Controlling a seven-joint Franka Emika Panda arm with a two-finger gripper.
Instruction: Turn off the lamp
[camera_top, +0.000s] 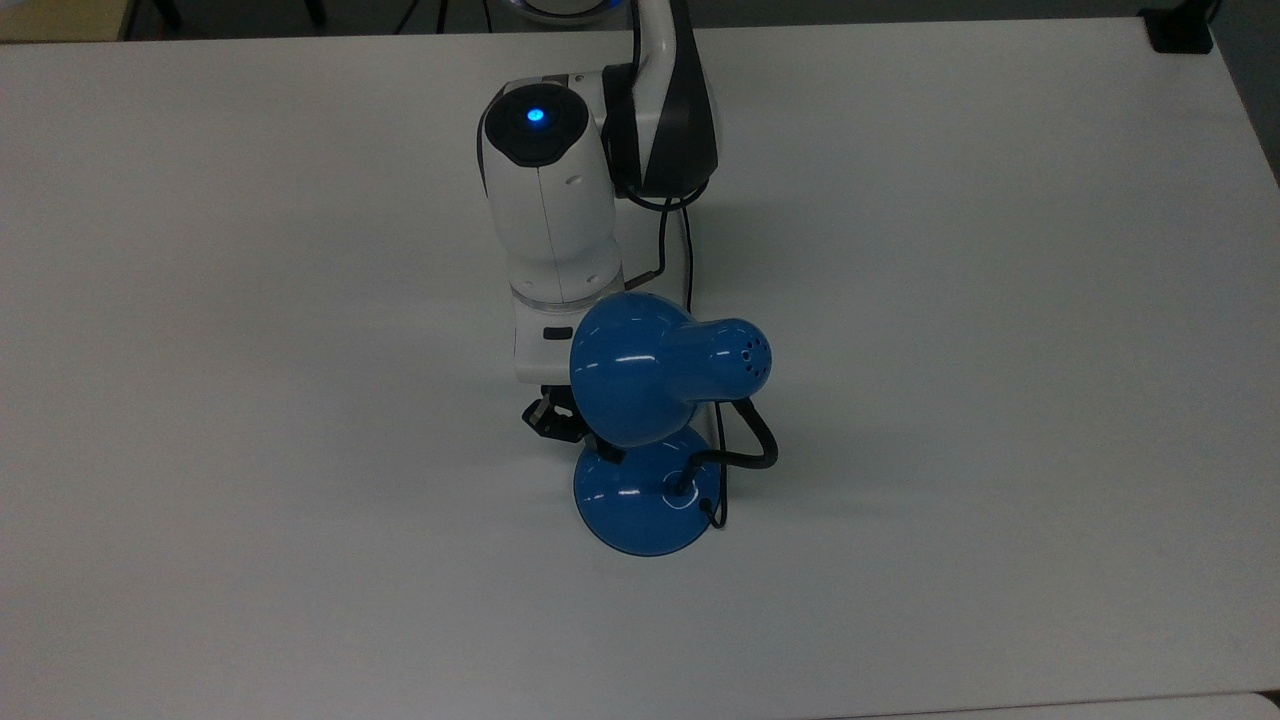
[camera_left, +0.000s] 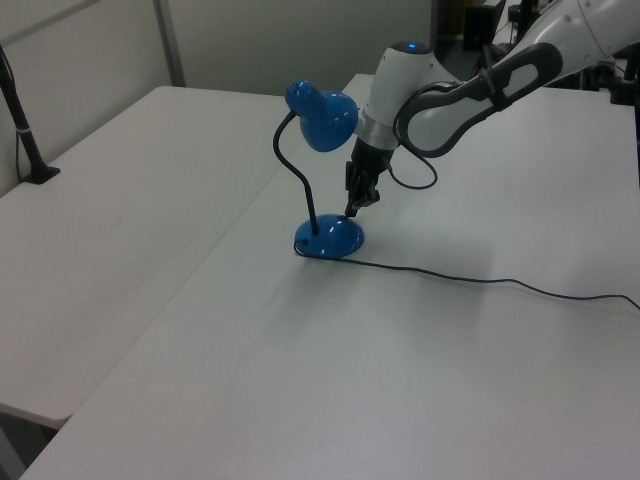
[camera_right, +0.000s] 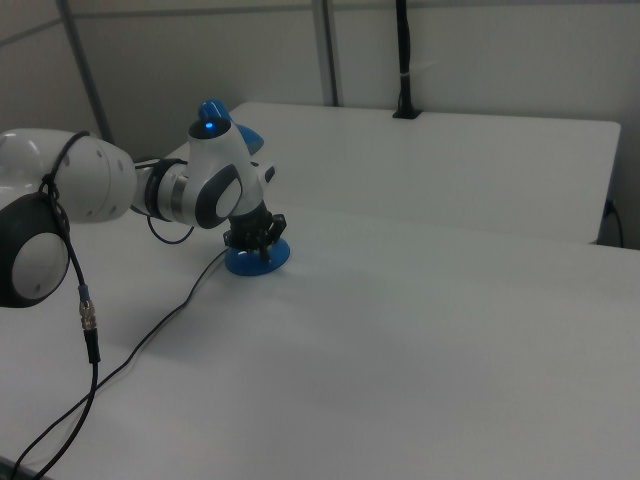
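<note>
Lamp (camera_top: 640, 440) stands mid-frame in the top view on the table (camera_top: 1000, 300), casting no glow, so the task looks done; end effector (camera_left: 354, 199) touches its base, grip state unclear.

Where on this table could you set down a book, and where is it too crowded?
Free: the wide white table on the top view's left of the lamp, the stretch on the top view's right, and the strip below the lamp's base. Crowded: around the base, where the tool meets it, and along the cord trailing to the left view's right.
</note>
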